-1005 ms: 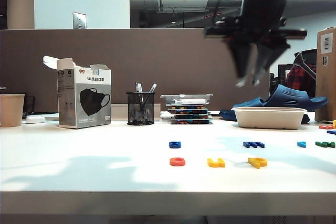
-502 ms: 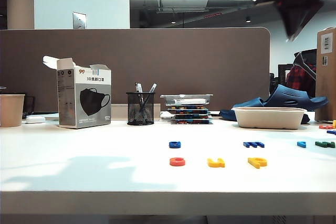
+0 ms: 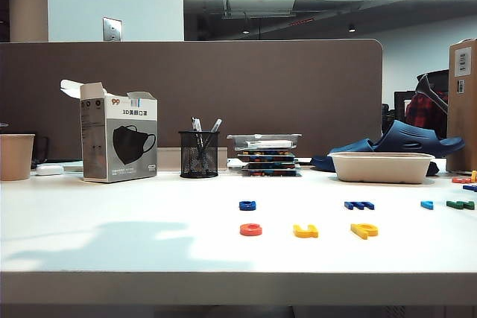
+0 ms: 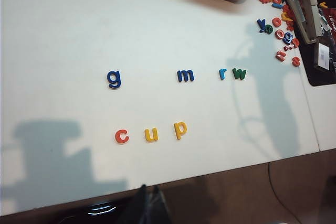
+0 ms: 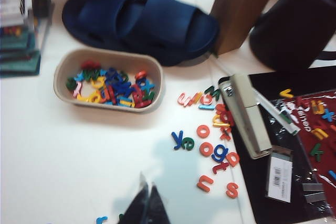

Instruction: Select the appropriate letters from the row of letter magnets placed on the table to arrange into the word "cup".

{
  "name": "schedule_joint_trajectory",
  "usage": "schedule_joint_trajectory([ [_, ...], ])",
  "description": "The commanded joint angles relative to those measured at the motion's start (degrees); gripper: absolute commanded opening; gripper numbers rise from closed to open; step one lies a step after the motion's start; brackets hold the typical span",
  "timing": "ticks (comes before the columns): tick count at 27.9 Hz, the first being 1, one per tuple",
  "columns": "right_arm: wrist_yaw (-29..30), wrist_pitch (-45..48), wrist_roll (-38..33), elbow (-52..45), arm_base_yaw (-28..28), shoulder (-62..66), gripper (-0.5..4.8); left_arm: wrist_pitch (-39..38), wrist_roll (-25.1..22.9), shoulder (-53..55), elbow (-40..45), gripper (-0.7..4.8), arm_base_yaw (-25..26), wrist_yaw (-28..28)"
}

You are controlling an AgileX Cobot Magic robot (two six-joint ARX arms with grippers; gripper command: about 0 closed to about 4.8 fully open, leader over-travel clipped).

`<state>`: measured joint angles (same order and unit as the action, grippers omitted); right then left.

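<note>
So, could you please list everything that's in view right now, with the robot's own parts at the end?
c, u, p: three, red, yellow, yellow-orange, front row reading "cup".
g, m, r, w: four, two dark blue, light blue, green, row behind.
tray of letters: one, beige, right rear.
loose letters: a scatter, mostly red, beside the tray.
stapler: one, beige, on a black mat.
slippers: two, navy, behind the tray.
mask box: one, white-grey, left rear.
pen cup: one, black mesh, centre rear.
paper cup: one, tan, far left.
table: one, white.
left gripper: shut, over the front edge.
right gripper: shut, above the table near the tray.
</note>
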<state>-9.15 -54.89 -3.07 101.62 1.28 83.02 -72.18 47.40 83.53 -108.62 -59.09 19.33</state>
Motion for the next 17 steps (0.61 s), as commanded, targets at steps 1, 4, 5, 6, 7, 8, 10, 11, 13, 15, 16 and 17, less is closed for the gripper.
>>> schedule_joint_trajectory([
  [1, 1.84, 0.28, 0.17, -0.92, -0.85, -4.00, -0.01, 0.94, -0.24, -0.22, -0.22, -0.05, -0.02, 0.35],
  [4, 1.84, 0.83, -0.20, -6.45, -0.90, -11.23, -0.01, 2.71, -0.24, -0.22, -0.22, -0.05, -0.02, 0.37],
  [5, 1.86, 1.42, -0.59, -8.72, -0.90, -13.29, -0.01, 2.93, -0.24, -0.22, -0.22, -0.05, -0.02, 0.35],
  [6, 1.84, 2.64, -1.44, -12.28, -0.90, -16.24, -0.01, 3.58, -0.28, -0.22, -0.22, -0.05, -0.02, 0.35],
  [7, 1.84, 3.26, -1.44, -14.19, -0.90, -17.81, -0.01, 3.80, -0.48, -0.22, -0.22, -0.05, -0.02, 0.37],
  [8, 1.81, 3.96, -1.44, -16.48, -0.90, -19.63, -0.01, 3.74, -0.46, -0.22, -0.22, -0.05, -0.02, 0.37],
  [10, 1.79, 4.63, -1.44, -20.24, -0.90, -22.75, -0.01, 3.74, -0.46, -0.22, -0.22, -0.05, -0.02, 0.37],
  [11, 1.79, 4.79, -1.44, -21.77, -0.90, -24.04, -0.01, 3.93, -0.48, -0.22, -0.22, -0.05, 0.00, 0.39],
  [13, 1.81, 5.57, -1.44, -25.20, -0.90, -26.84, -0.01, 4.92, -1.75, 0.00, -0.22, -0.05, 0.09, 0.35],
  [15, 1.95, 6.38, -1.68, -28.55, -0.90, -29.70, -0.01, 6.80, -3.72, 0.04, -0.22, -0.05, 0.13, 0.31],
  [16, 2.01, 6.71, -2.01, -29.97, -0.90, -31.08, -0.01, 7.37, -4.52, 0.02, -0.22, -0.05, 0.13, 0.33],
  [17, 2.01, 7.04, -2.97, -31.63, -0.90, -32.76, -0.01, 8.81, -6.84, 0.02, -0.22, -0.05, 0.13, 0.35],
])
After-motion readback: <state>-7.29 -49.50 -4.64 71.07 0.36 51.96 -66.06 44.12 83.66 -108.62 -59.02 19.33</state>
